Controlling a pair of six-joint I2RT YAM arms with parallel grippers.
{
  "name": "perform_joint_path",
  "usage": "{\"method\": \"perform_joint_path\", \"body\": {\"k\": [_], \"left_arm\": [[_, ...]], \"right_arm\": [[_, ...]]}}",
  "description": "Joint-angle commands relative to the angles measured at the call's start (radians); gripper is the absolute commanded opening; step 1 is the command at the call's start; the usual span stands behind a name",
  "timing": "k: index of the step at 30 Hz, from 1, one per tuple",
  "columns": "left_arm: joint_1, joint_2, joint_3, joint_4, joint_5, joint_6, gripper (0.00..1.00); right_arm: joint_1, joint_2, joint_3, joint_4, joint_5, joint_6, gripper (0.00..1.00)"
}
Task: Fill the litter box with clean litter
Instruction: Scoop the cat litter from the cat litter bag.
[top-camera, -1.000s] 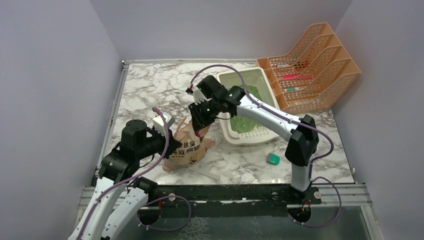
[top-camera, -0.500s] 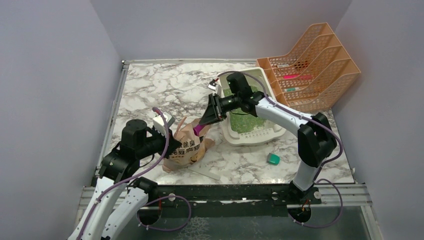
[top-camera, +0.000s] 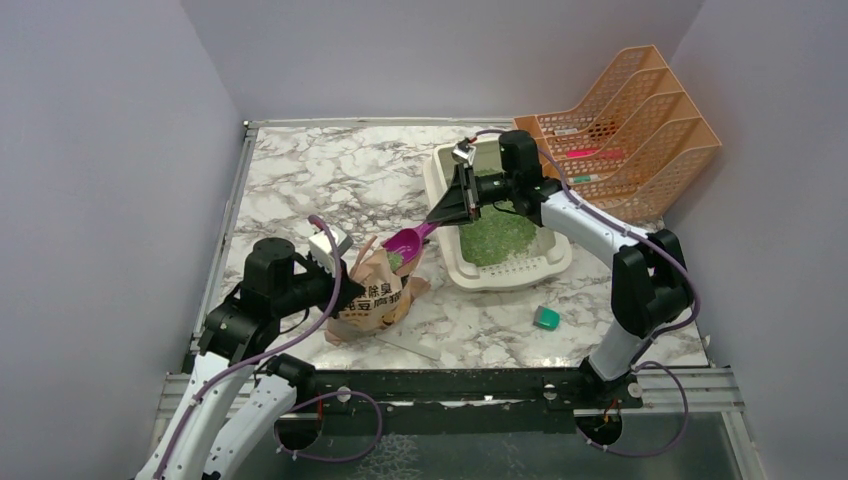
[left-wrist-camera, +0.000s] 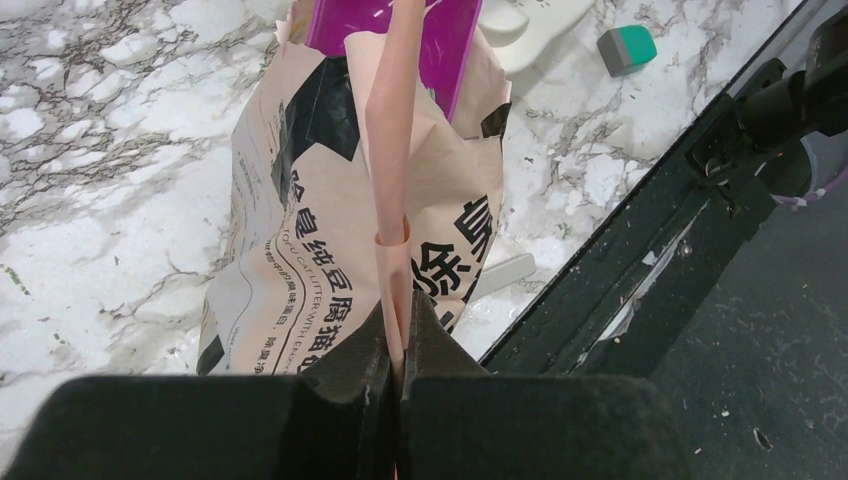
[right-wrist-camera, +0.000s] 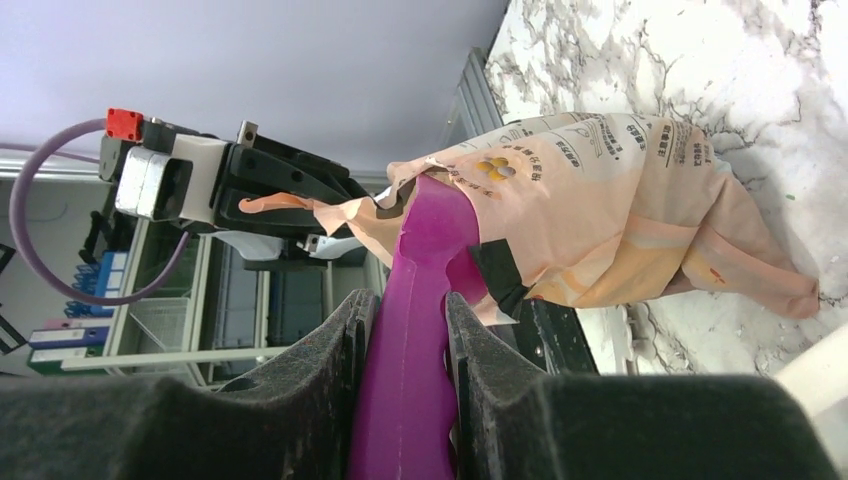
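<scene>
The litter box (top-camera: 503, 279) stands right of the centre in the top view, on the marble bench (top-camera: 320, 180), and green litter (top-camera: 497, 238) lies inside it. The right gripper (top-camera: 442, 213) pinches the handle of the magenta scoop (top-camera: 403, 241). The scoop's bowl is at the open mouth of the bag (top-camera: 372, 298), just left of the box. In the lower left, the left gripper (left-wrist-camera: 400, 325) is pressed together on the bag's paper strap (left-wrist-camera: 392, 150). An orange rack (top-camera: 640, 140) is in the upper right.
</scene>
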Motion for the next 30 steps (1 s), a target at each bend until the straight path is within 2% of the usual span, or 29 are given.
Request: {"method": "perform_joint_path", "body": {"k": [1,5,7,10,12,18,20,22,24,26,28,30], "left_arm": [[0.002,-0.014,0.018,-0.020,0.080,0.025,0.00],[0.002,-0.048,0.022,-0.020,0.080,0.027,0.00],[0.002,-0.059,0.025,-0.020,0.077,0.024,0.00],[0.002,-0.056,0.031,-0.020,0.072,0.020,0.00],[0.002,-0.042,0.037,-0.020,0.072,0.017,0.00],[0.002,0.008,0.046,-0.020,0.085,0.018,0.00],[0.002,0.015,0.045,-0.020,0.089,0.021,0.00],[0.002,0.016,0.040,-0.020,0.089,0.022,0.00],[0.002,0.013,0.031,-0.020,0.086,0.020,0.00],[0.003,0.009,0.021,-0.017,0.081,0.016,0.00],[0.003,0.006,0.020,-0.017,0.078,0.014,0.00],[0.004,0.006,0.018,-0.018,0.073,0.012,0.00]], "right_arm": [[-0.024,-0.037,-0.011,0.078,-0.056,0.044,0.01],[-0.036,-0.039,-0.007,0.049,-0.041,0.009,0.01],[-0.026,-0.038,0.058,-0.123,0.013,-0.115,0.01],[0.023,-0.009,0.221,-0.466,0.199,-0.371,0.01],[0.063,0.026,0.296,-0.603,0.288,-0.462,0.01],[0.245,0.098,0.423,-0.777,0.665,-0.629,0.01],[0.317,0.147,0.476,-0.828,0.824,-0.654,0.01],[0.387,0.190,0.491,-0.844,0.909,-0.671,0.01],[0.418,0.230,0.497,-0.838,0.861,-0.673,0.01],[0.422,0.255,0.489,-0.807,0.714,-0.634,0.01],[0.422,0.246,0.454,-0.733,0.566,-0.585,0.01],[0.421,0.215,0.427,-0.650,0.502,-0.535,0.01]]}}
